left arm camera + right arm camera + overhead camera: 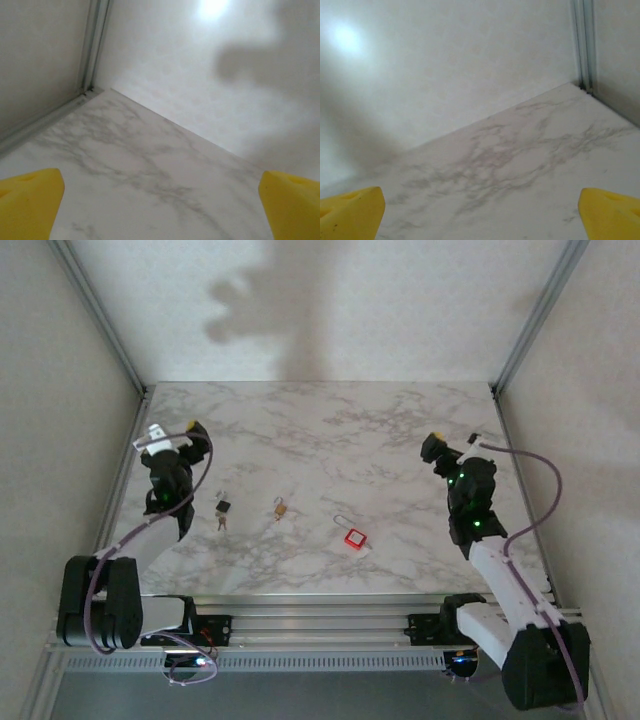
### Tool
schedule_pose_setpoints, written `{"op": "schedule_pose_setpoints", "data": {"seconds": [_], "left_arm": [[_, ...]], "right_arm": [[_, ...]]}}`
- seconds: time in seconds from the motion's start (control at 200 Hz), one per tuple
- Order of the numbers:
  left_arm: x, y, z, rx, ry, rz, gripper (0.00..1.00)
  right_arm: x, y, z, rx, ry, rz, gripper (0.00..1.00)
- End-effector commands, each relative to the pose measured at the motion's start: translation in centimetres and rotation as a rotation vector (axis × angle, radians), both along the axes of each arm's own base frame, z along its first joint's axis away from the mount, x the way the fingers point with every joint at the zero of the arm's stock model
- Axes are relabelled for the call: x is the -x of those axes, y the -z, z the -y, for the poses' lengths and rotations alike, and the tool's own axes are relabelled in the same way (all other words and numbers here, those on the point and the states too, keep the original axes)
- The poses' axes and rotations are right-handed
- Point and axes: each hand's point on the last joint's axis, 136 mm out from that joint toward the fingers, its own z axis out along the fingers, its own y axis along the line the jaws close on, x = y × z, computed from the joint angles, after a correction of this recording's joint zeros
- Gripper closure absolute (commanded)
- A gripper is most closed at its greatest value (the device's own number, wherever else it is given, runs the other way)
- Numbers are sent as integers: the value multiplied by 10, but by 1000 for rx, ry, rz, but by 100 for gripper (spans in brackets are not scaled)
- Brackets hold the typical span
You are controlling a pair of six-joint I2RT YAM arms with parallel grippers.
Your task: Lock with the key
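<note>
A red padlock (354,537) with its thin shackle swung open lies on the marble table (330,430), right of centre. A small brass padlock (280,507) lies near the middle. Left of it rests a key with a black head (222,510). My left gripper (172,440) hangs at the table's left edge, above and left of the key, open with its yellow fingertips (30,200) far apart and nothing between them. At the right side my right gripper (447,445) is open too, its yellow fingertips (352,210) wide apart over bare marble.
Grey walls and aluminium frame posts (105,320) close in the table on three sides. The back corners appear as a post (92,45) in the left wrist view and a post (584,45) in the right wrist view.
</note>
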Motion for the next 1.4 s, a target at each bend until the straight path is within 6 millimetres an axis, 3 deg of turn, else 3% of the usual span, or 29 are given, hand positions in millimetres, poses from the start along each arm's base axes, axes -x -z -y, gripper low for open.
{"op": "schedule_pose_setpoints", "data": {"seconds": [0.0, 0.08, 0.17, 0.45, 0.696, 1.066, 1.397], "left_arm": [[5, 27, 4, 292, -43, -156, 1], [7, 43, 10, 429, -47, -218, 0], [2, 47, 38, 482, 120, -223, 1], [35, 44, 68, 420, 137, -236, 1], [59, 55, 95, 409, 166, -262, 0], [82, 41, 126, 441, 231, -233, 1], [85, 39, 140, 441, 251, -251, 0]], "right_arm": [[16, 16, -9, -203, -26, -116, 1], [18, 10, -30, -196, -151, -105, 1], [22, 14, -47, -117, -239, -184, 1], [41, 67, -102, 139, -421, -472, 1], [58, 111, -124, 286, -483, -700, 1], [71, 145, -151, 383, -583, -789, 3], [110, 177, -195, 368, -809, -859, 8]]}}
